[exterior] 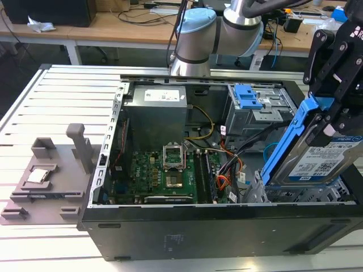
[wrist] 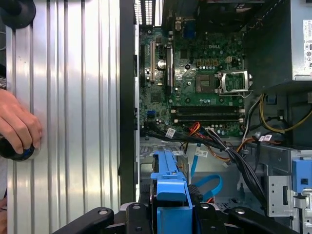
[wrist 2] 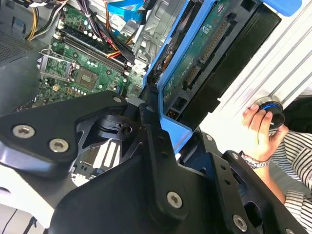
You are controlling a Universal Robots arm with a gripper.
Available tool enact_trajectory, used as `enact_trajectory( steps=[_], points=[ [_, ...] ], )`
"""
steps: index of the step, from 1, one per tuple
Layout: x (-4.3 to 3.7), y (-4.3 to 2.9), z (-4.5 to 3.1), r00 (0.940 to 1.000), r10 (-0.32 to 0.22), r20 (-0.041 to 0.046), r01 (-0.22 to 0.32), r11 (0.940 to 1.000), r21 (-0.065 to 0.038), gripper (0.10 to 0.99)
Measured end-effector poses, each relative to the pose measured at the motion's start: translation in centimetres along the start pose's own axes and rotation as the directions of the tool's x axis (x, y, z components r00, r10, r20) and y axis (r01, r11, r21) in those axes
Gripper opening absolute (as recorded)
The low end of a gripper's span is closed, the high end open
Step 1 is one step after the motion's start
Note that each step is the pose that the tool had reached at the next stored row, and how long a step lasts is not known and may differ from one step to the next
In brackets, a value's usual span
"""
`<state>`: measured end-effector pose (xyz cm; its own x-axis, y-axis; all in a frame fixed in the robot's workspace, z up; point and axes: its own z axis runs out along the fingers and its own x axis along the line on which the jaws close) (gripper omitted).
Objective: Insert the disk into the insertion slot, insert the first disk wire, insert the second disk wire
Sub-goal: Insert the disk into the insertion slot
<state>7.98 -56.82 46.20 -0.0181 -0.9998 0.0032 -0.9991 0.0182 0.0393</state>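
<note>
- The end effector (exterior: 329, 113) is closed on the disk (exterior: 328, 161), clamping the upper edge of its blue carrier.
- The disk hangs tilted, label outward, over the insertion slot (exterior: 334, 194) at the exterior view's right end of the open computer case (exterior: 198, 232). Its lower edge is at the slot's mouth; contact cannot be determined.
- The first disk wire (exterior: 226, 182) lies loose between the motherboard (exterior: 164, 170) and the slot, crowding that side.
- The second disk wire (exterior: 273, 148) loops just beside the carrier's edge.
- A person's hand (wrist: 17, 124) rests on a dark knob (wrist: 19, 152) on the slatted tabletop (exterior: 57, 102), outside the case wall.
</note>
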Motion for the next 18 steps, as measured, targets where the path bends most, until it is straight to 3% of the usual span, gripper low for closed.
enact_trajectory(
  steps=[10,18],
  points=[
    [-0.07,-0.06,0.88,1.0000,0.000,0.0001,0.000,1.0000,0.000,0.369],
    [-1.54,-1.08,1.01,1.0000,-0.006,-0.0003,0.006,1.0000,0.000,0.369]
  ],
)
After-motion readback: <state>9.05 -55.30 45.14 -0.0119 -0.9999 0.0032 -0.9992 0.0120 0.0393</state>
